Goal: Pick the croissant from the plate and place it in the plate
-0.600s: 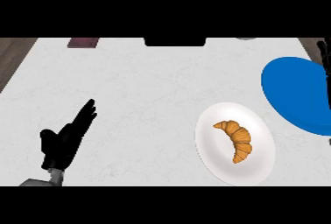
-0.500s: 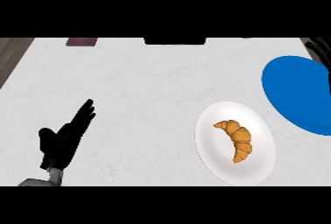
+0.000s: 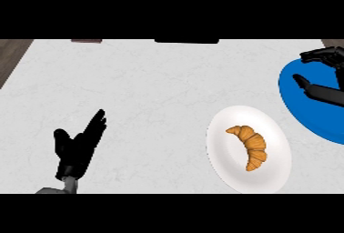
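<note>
A golden croissant (image 3: 250, 146) lies on the white plate (image 3: 222, 136) at the lower right of the counter. Beyond it, at the right edge, is the blue plate (image 3: 302, 113). My right hand (image 3: 329, 93) hovers over the blue plate, well behind the croissant, with its fingers (image 3: 324, 55) arched, its thumb spread away from them, and nothing held. My left hand (image 3: 75, 148) rests open at the lower left with fingers up, far from both plates.
A dark object (image 3: 187, 41) and a smaller dark one (image 3: 86, 41) sit at the counter's far edge. The counter's left edge (image 3: 15, 59) runs diagonally at the upper left, with brown floor beyond. Light marbled counter top lies between my left hand and the plates.
My right hand has come into view from the right edge and now hangs over the blue plate. The left hand has shifted a little to the right; the croissant and both plates have not moved.
</note>
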